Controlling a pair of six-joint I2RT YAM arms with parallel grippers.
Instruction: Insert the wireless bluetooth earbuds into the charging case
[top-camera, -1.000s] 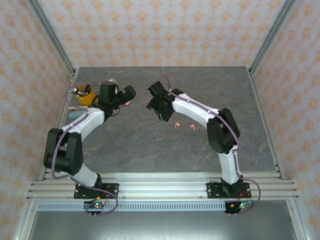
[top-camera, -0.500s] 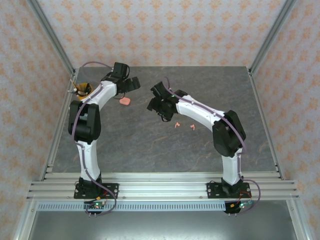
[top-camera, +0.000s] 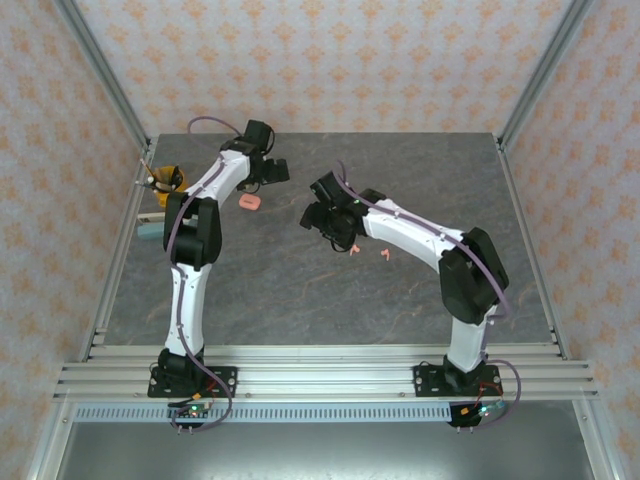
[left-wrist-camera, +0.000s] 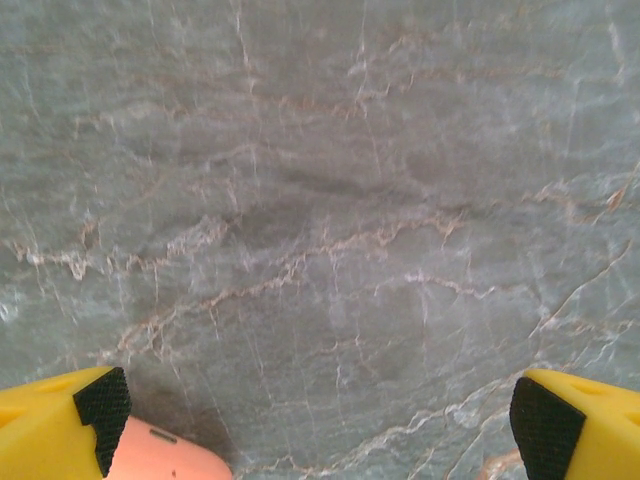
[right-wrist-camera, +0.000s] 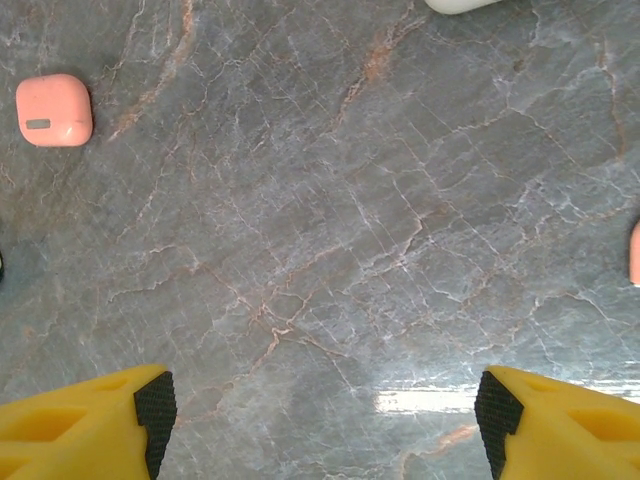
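A closed coral-pink charging case (top-camera: 250, 202) lies on the marble table at the far left. My left gripper (top-camera: 272, 170) hovers just behind it, open. In the left wrist view the case (left-wrist-camera: 165, 458) peeks in beside the left fingertip, and nothing lies between the open left gripper's (left-wrist-camera: 320, 420) pads. Two pink earbuds (top-camera: 353, 249) (top-camera: 383, 254) lie mid-table, just near-right of my right gripper (top-camera: 324, 216). The right gripper (right-wrist-camera: 325, 410) is open over bare marble. Its view shows the pink case (right-wrist-camera: 54, 110) at upper left and a white case's edge (right-wrist-camera: 460, 4) at the top.
A yellow round object (top-camera: 166, 181) and a teal item (top-camera: 148, 230) sit at the table's left edge. A pink sliver (right-wrist-camera: 635, 253) shows at the right wrist view's right border. Metal frame posts stand at the far corners.
The left arm has stretched out toward the far left, carrying its gripper back and to the right past the pink case. The right gripper has drifted slightly right and nearer.
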